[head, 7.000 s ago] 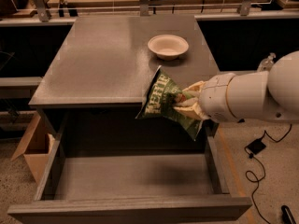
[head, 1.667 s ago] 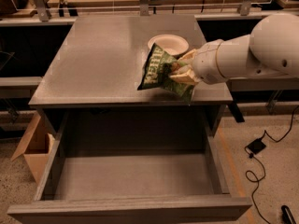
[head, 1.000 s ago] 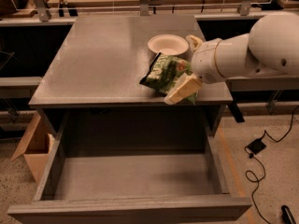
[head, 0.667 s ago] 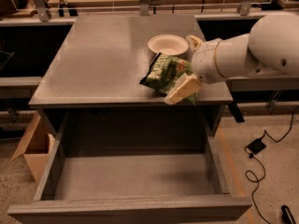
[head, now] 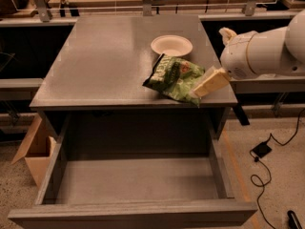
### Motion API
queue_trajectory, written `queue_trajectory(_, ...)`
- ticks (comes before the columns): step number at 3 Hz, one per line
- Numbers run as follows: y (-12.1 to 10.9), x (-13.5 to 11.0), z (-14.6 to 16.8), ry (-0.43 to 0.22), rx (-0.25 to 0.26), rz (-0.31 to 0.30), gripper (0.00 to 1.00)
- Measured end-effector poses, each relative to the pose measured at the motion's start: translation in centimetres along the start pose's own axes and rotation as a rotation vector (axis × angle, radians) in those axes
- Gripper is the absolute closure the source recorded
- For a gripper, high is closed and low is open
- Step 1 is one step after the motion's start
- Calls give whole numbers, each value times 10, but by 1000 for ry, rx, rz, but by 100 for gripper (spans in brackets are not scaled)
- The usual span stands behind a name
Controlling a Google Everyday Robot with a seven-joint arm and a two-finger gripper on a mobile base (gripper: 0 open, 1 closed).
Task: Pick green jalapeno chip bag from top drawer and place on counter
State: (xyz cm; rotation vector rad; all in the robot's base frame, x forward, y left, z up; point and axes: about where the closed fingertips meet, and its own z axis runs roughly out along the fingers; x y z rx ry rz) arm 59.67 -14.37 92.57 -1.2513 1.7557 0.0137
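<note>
The green jalapeno chip bag lies flat on the grey counter near its front right corner, just in front of a white bowl. My gripper is open at the counter's right edge. Its lower beige finger lies against the bag's right end, and its upper finger points away to the back. The bag rests on the counter on its own. The top drawer is pulled out below the counter, with nothing showing on its flat grey bottom.
A brown cardboard box stands on the floor left of the drawer. A black pedal and cable lie on the floor to the right. Dark benches run along the back and both sides.
The bag went from held up over the open drawer to lying flat on the counter. My gripper has opened off it and drawn back to the right.
</note>
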Motion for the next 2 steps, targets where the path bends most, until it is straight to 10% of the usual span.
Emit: queue_trajectory(2, -10, 11, -49, 38, 108, 50, 0)
